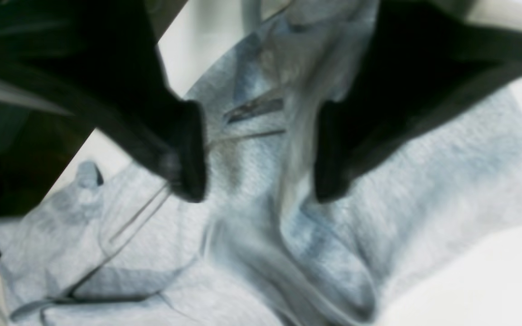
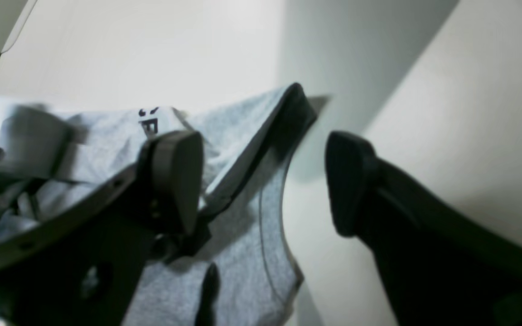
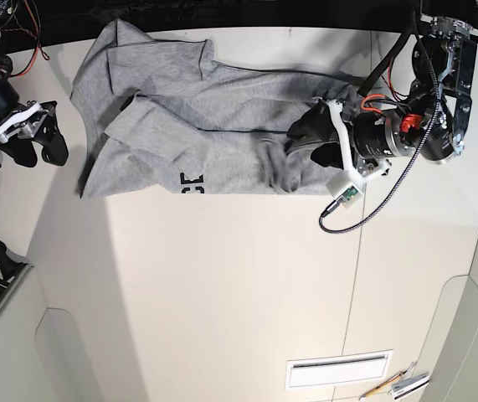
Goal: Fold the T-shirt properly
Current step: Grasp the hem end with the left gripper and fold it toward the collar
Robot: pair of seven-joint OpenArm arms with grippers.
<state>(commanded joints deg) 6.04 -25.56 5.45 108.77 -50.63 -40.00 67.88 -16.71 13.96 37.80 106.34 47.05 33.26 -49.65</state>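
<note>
Left gripper (image 1: 261,154) open, jaws apart, a raised ridge of grey cloth between them; can't tell if it's pinched. Right gripper (image 2: 261,185) also open, off the shirt's end, over the table near its left edge in the base view. T-shirt (image 3: 213,100) lies rumpled along the table's (image 3: 222,285) far edge in the base view, folds running lengthwise, bit of black lettering (image 3: 192,183) showing on the near side. White panel (image 3: 339,369) and pens (image 3: 385,384) at the near right corner.
</note>
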